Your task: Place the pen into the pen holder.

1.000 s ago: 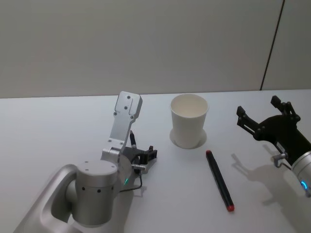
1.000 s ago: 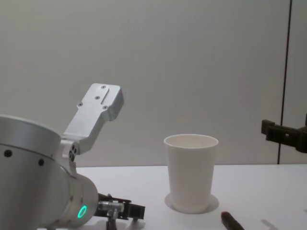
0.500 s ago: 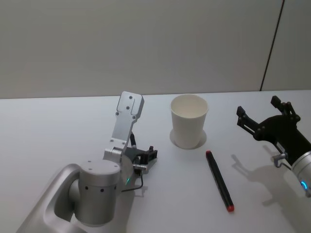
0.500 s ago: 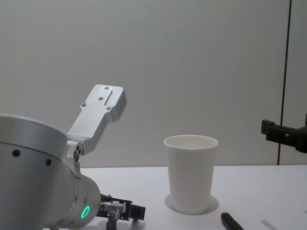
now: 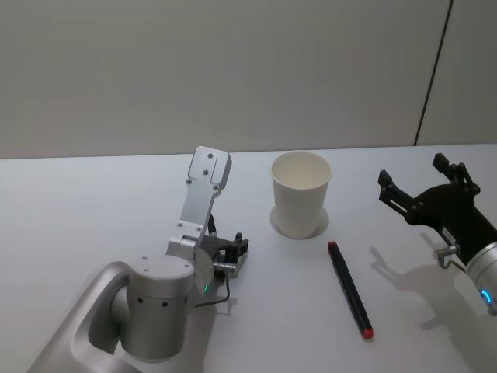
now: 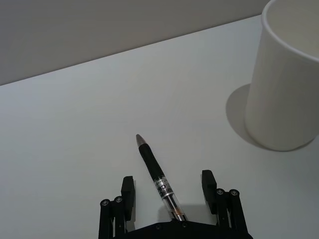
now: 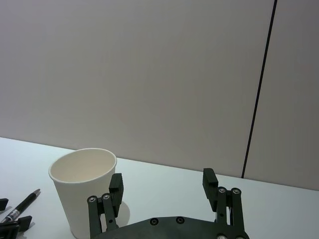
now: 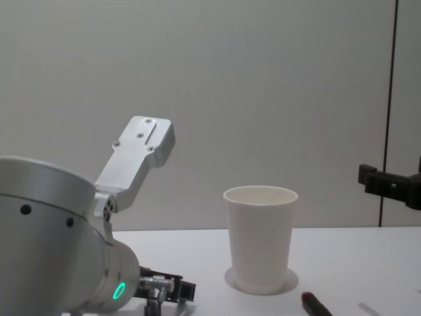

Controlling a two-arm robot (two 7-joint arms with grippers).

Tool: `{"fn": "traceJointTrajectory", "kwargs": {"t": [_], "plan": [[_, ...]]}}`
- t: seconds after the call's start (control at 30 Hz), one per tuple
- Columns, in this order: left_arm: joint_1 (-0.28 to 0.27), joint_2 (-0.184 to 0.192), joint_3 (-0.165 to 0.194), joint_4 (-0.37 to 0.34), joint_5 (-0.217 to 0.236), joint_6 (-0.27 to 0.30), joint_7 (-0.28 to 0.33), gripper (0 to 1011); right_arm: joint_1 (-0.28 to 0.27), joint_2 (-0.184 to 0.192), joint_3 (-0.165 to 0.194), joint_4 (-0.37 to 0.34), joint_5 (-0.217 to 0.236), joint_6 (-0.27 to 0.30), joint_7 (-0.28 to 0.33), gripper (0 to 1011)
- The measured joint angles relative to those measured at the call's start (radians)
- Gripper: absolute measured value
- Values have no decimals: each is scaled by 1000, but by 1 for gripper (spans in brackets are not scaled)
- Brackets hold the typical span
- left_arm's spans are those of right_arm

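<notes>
The pen holder (image 5: 301, 194) is a plain white paper cup standing upright at the table's middle, also seen as the cup (image 6: 286, 89) (image 7: 84, 194) (image 8: 260, 240). A slim black-and-clear pen (image 6: 154, 172) lies flat on the table to the cup's left, its tip pointing away from the wrist. My left gripper (image 6: 168, 179) is low over it, open, one finger on each side and neither touching. In the head view the left gripper (image 5: 233, 255) sits beside its own arm link. My right gripper (image 5: 415, 172) hovers open to the right of the cup, with nothing in it (image 7: 163, 177).
A thick black marker with red ends (image 5: 349, 289) lies on the table in front and right of the cup, between both arms. My bulky left arm (image 5: 155, 311) fills the near left. A grey wall stands behind the white table (image 5: 93, 202).
My left arm has crept slightly toward the cup, its upper link leaning a little more to the right. The right arm, the cup and the marker have not moved.
</notes>
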Motion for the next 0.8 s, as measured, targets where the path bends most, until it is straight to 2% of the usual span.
{"fn": "traceJointTrajectory", "kwargs": {"t": [0.8], "plan": [[4,-2,-10,-5,7,0,0,693,0,0,0,0,0,0,0,1002]]}}
